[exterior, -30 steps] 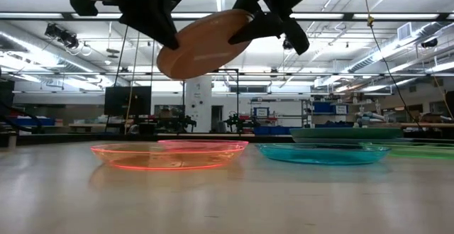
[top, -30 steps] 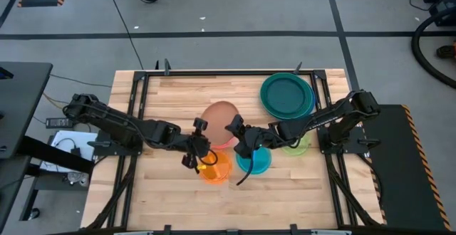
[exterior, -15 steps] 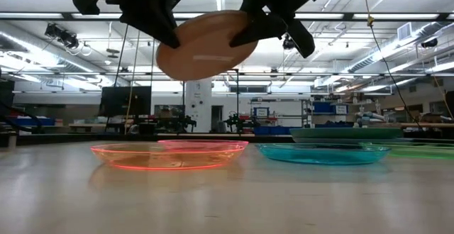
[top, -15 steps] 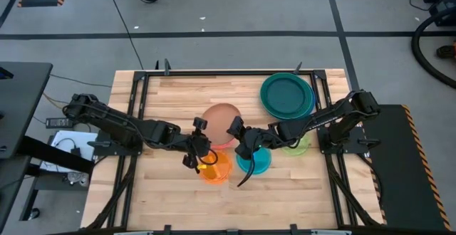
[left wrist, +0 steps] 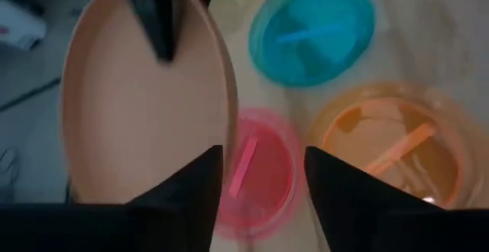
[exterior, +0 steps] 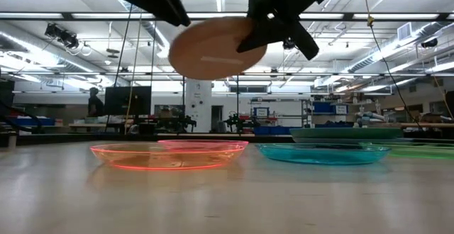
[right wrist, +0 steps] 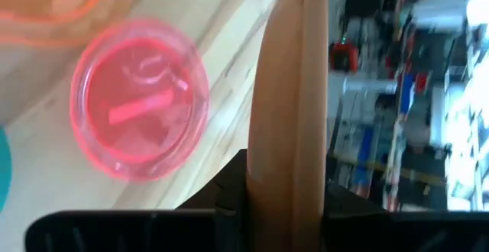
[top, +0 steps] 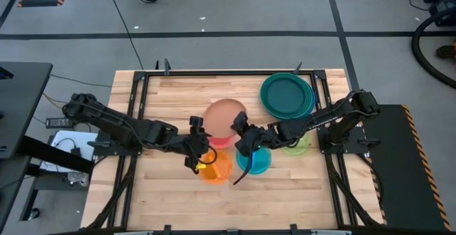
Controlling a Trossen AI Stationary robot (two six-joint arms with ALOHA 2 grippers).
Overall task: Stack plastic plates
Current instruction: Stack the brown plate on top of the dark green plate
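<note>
A brown plate [top: 225, 116] hangs in the air, with my right gripper [top: 240, 131] shut on its right rim. My left gripper [top: 197, 141] stands open at the plate's left rim [left wrist: 226, 122]. Under the brown plate a pink plate [right wrist: 140, 99] lies flat on the table. An orange plate [top: 214, 168] and a cyan plate [top: 255, 161] lie nearer the front edge. A green plate [top: 296, 144] lies by the right arm. A large teal plate [top: 286, 95] rests on a blue one at the far right. My left gripper has its fingers [left wrist: 191, 187] close beside the brown plate's left rim; whether one touches it I cannot tell. My right gripper pinches the brown plate's right rim [right wrist: 286, 160] between its two fingers, coming from the table's right. The plate hangs tilted, lifted clear above the pink plate.
The table's frame rails [top: 140, 100] run along its left, right and far sides. Bare wood [top: 178, 96] lies at the far left and along the front edge. A person [exterior: 93, 103] stands far off in the room behind.
My left gripper has let go of the brown plate's left rim and risen away from it. The plate, held by my right gripper alone, has shifted a little toward the table's right and stays tilted in the air.
</note>
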